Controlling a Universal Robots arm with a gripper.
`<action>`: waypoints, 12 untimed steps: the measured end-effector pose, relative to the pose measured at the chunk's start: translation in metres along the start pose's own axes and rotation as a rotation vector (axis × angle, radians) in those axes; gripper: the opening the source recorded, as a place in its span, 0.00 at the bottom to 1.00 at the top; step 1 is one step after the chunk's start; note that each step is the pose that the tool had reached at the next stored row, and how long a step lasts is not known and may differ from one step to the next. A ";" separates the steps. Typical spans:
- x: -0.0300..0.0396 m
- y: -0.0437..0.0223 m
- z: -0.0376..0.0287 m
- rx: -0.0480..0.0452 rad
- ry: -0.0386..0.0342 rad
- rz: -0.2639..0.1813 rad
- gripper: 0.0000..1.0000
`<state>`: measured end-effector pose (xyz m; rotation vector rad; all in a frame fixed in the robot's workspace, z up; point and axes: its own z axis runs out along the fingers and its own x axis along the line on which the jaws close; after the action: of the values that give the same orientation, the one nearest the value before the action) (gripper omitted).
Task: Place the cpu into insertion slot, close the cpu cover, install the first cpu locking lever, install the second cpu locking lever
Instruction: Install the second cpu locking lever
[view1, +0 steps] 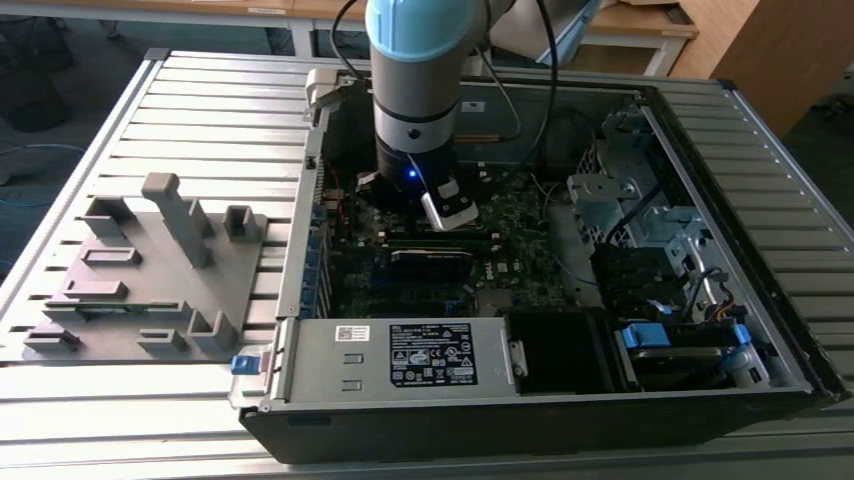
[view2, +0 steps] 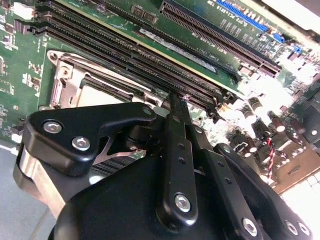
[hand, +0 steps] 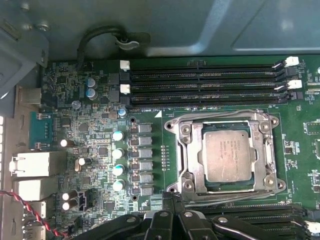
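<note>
Exterior view looks down steeply from above the bench (view1: 80, 400), taking in the whole open computer case (view1: 534, 400). First wrist view faces straight down, close over the motherboard (hand: 90, 125). Second wrist view looks obliquely past the claw (view2: 178, 102). All three share the insertion slot (hand: 225, 155) area.

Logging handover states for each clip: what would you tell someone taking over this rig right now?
Gripper: shut, nothing seen between its fingers, hovering beside the insertion slot inside the open computer case.
The cpu lies seated in the slot.
The cpu cover appears to lie down around it.
Done: cpu placed, cover apparently closed.
Left: both locking levers; I cannot tell whether either is latched.
</note>
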<state>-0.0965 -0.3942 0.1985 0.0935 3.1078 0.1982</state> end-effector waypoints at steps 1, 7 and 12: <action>0.0004 -0.0001 0.0000 -0.0008 0.0006 0.000 0.10; 0.0018 -0.0001 0.0001 -0.0047 0.0019 0.001 0.10; 0.0019 -0.0001 0.0001 -0.0125 0.0034 0.001 0.10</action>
<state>-0.0984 -0.3942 0.1984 0.0946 3.1095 0.2179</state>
